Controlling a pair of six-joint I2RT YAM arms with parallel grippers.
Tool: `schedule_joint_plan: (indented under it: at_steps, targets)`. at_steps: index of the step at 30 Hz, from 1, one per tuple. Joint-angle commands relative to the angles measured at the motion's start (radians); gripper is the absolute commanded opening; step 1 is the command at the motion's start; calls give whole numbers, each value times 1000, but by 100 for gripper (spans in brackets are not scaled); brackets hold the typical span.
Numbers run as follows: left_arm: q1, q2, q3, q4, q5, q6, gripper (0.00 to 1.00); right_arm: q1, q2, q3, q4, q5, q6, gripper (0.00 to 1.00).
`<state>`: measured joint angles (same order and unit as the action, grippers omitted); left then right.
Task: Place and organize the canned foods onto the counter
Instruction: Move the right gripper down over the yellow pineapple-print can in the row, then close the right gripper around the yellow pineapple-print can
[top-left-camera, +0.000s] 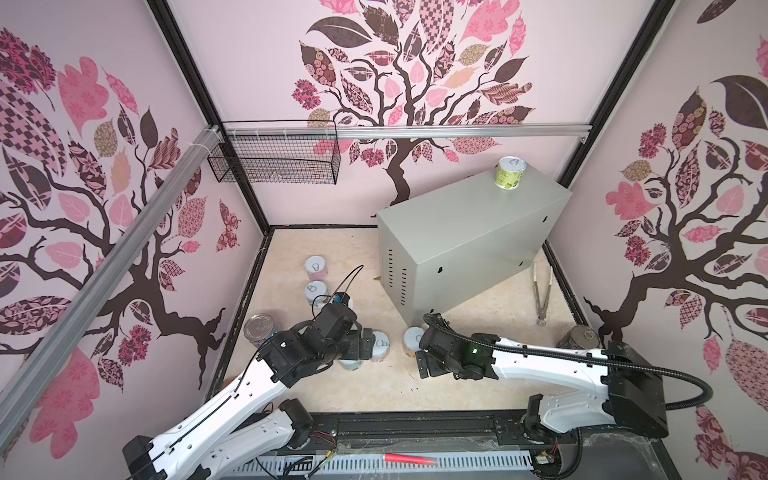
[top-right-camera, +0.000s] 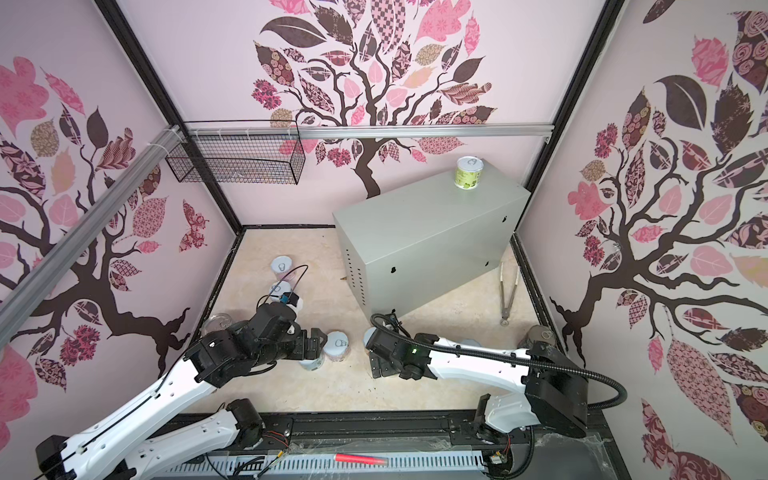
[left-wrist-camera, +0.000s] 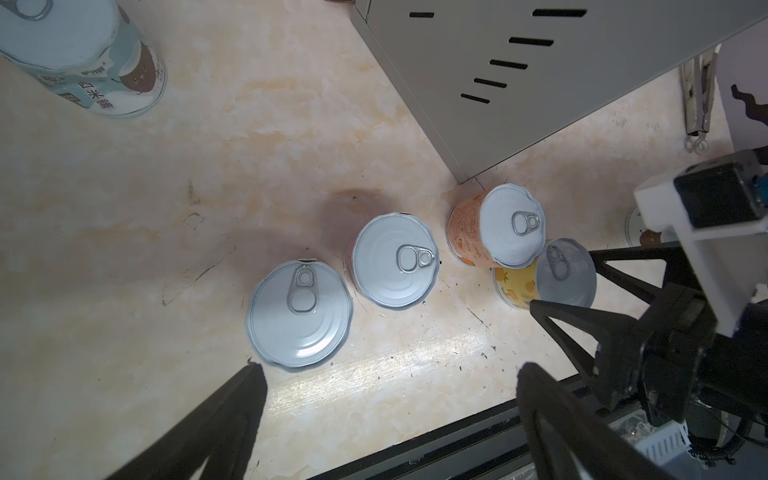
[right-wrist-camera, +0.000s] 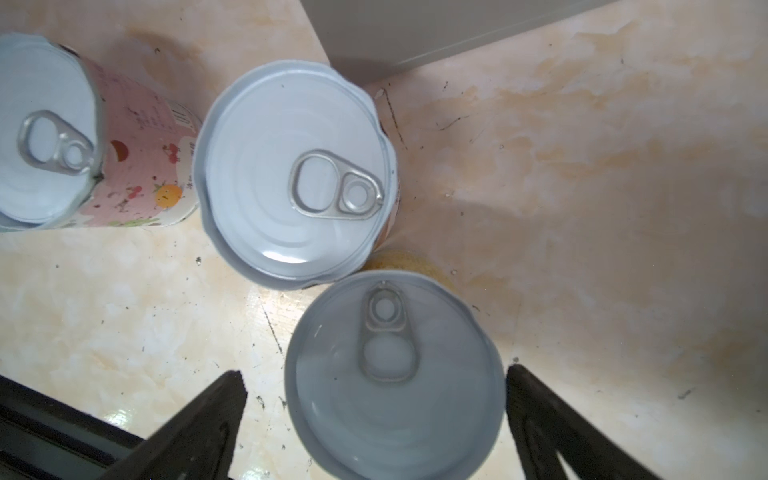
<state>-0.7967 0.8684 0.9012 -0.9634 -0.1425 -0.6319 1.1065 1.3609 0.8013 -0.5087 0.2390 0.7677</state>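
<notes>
Pink can label shows cherries.

We find one can atop the counter, at its far corner; other cans stand left of and before it, tongs right.

A green-labelled can stands upright atop the grey counter.
</notes>
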Motion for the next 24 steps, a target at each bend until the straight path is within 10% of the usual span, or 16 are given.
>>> schedule_joint_plan:
  at_steps: [1, 24]
  targets:
    - [1, -17, -11, 14, 14, 15, 98, 6, 16, 12, -41, 42, 10, 99]
    - [1, -92, -35, 12, -100, -24, 98, 34, 34, -159, 244, 89, -9, 89]
